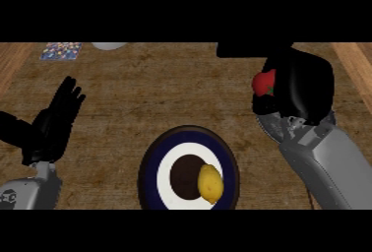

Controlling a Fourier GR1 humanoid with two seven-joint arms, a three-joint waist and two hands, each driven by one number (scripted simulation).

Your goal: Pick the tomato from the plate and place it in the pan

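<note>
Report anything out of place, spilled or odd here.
Nothing stands out. The lemon lies on the plate, the right hand holds the tomato, and nothing is spilled.

the counter (160,83) looks matt grained wood, the plate (147,172) perhaps glazed, the tomato (263,82) glossy.

Dark brown tabletop (138,93) with a mottled, streaky wood grain fills the view. A lighter tan wooden strip (10,61) runs along the left edge, and another lighter strip (357,64) along the right. Far left lies a small multicoloured speckled square (60,50). Beside it is a pale grey rounded object (109,46), cut off at the far edge.
</note>
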